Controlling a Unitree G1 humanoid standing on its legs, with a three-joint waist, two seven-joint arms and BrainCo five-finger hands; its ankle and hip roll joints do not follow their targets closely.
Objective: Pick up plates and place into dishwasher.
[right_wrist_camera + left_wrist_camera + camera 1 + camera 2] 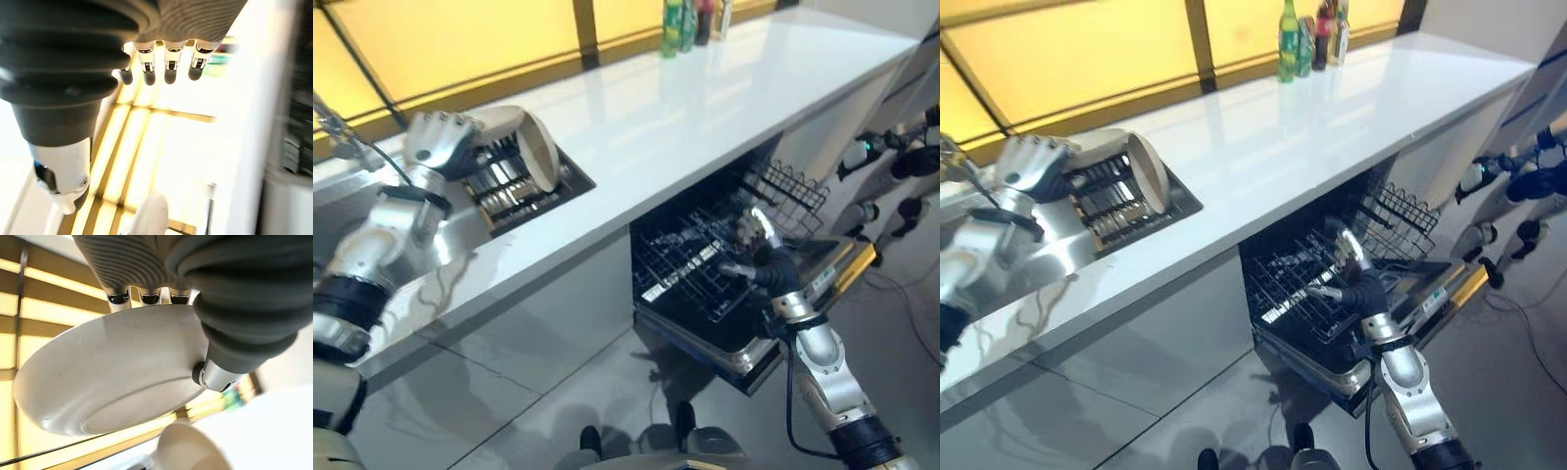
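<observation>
A cream plate (pixel 112 372) is pinched at its rim between the fingers and thumb of my left hand (pixel 435 142), above the dish rack (pixel 509 186) set in the sink. A second cream plate (pixel 540 149) stands upright in that rack just to the right of the held one. Below the counter the dishwasher stands open with its dark lower rack (pixel 690 259) pulled out. My right hand (pixel 759 245) hovers over the rack's right side, fingers straight and holding nothing.
The white counter (pixel 705 98) runs back to the right, with several bottles (pixel 690 22) at its far edge. A wire basket (pixel 788 186) juts from the dishwasher above the lowered door (pixel 822 279). Another robot's arm (pixel 901 157) stands at the right. A faucet (pixel 337 132) rises at the left.
</observation>
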